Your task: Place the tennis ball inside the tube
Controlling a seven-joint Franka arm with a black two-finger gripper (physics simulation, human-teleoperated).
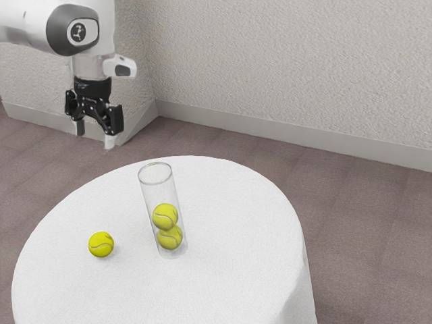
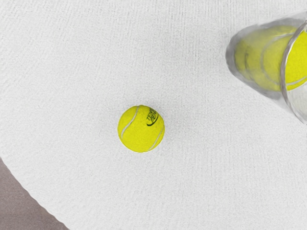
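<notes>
On the desk (image 1: 226,283), tennis ball (image 1: 101,244) rests loose, apart from clear tube (image 1: 158,192); claw (image 1: 94,136), spread wide and empty, should centre above it, descend vertically, then close evenly at mid-height to prevent rolling.

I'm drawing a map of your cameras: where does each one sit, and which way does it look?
Exterior view: beside my arm, looking down across the white round table at the loose tennis ball, the clear tube, my arm and open gripper.
Wrist view: mounted by my gripper, looking down at the loose tennis ball and part of the tube.
Both share: the loose tennis ball, tube, tennis balls inside and table.
</notes>
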